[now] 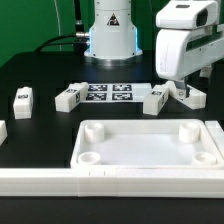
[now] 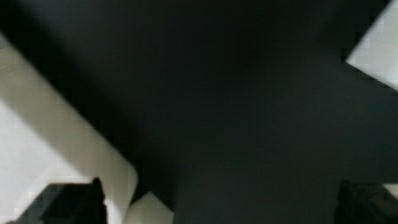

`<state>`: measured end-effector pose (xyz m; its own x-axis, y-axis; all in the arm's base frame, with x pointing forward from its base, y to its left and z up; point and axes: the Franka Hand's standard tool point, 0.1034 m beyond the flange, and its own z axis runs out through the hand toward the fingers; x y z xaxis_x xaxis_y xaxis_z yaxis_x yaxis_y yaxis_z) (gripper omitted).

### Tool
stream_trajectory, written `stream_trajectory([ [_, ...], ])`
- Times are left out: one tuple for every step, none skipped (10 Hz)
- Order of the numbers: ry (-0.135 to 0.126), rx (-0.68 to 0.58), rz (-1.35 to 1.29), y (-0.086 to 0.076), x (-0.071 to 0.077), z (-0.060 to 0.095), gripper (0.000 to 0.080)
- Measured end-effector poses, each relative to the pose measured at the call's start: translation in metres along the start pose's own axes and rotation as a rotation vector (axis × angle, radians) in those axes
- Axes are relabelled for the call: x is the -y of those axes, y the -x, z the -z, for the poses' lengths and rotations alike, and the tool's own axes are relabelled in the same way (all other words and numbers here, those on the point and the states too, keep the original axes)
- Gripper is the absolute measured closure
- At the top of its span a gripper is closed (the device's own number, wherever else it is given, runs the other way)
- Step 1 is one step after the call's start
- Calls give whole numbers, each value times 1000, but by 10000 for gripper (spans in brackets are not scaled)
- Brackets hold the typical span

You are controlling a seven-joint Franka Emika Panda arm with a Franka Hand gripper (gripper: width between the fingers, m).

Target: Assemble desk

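Hovering pincer point(image 1: 182, 88), spread pretty wide, pinching nothing, by the edge of the surface point(image 1: 40, 120) on the exterior view's right.
Desk top point(image 1: 150, 150) lies right by the rail point(image 1: 40, 182); loose legs point(image 1: 68, 96) flank the marker board point(image 1: 108, 94), one just beside the pincer.

Bright, even light falls from above in the exterior view; the white desk top point(image 1: 150, 148) nearly washes out against the black worktop point(image 1: 40, 130), with only soft shadows inside its rim. Coarse resolution softens edges. The wrist view is dim and heavily blurred throughout.
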<state>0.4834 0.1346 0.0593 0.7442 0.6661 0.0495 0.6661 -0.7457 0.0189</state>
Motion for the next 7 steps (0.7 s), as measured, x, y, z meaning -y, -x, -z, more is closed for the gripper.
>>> stream_trajectory([
  [-6,-2,-67,-1,3,0,150],
  [-11,-3,-123,-1,3,-1,150],
  [-12,-3,-159,-1,3,-1,150],
  [-18,-4,-244,-2,4,-1,150],
  [-22,-3,-326,-2,6,-1,150],
  [-21,3,-392,-2,20,-2,150],
  [-20,14,-390,1,39,-6,150],
])
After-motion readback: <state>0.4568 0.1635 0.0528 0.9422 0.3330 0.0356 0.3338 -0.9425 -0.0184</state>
